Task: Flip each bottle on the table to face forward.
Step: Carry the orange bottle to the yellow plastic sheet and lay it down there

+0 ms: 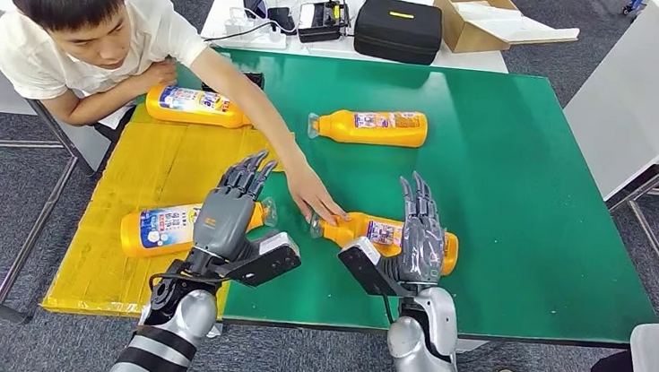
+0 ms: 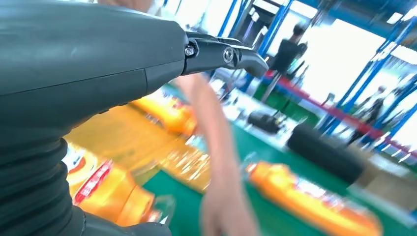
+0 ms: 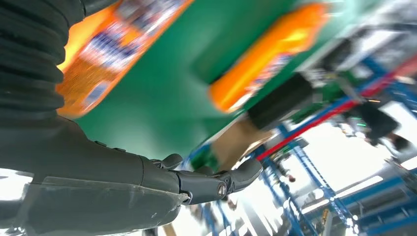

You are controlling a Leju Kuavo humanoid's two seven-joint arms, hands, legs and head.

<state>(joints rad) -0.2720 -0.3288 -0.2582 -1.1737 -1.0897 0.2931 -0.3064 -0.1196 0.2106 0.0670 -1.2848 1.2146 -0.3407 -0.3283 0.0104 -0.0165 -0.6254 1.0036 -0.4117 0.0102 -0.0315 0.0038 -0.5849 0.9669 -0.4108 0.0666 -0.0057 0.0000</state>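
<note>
Green tabletop [image 1: 534, 168] with a yellow cardboard sheet [image 1: 147, 170] along its left side, and 4 orange bottles lying flat on it, so that's the workspace. Far left bottle [image 1: 196, 106] sits on the cardboard with its cap to the right, far right bottle [image 1: 370, 127] is on the green with its cap to the left, near left bottle [image 1: 165, 226] lies on the cardboard under the left hand [image 1: 232, 209], cap to the right, and near right bottle [image 1: 389, 236] is on the green with its cap to the left, partly behind the right hand [image 1: 421, 234]. All 4 have their long axis running left-right across the tabletop, none upright. Labels look face-up on all of them from the head view, but I honestly can't tell which ones count as already flipped. Both robot hands hover above the near bottles with fingers spread and straight, holding nothing. A person's hand [image 1: 311, 198] is reaching in and touching the neck end of the near right bottle, so my guess is bottles are being set up or reset and the flipping is mostly left to do.
</note>
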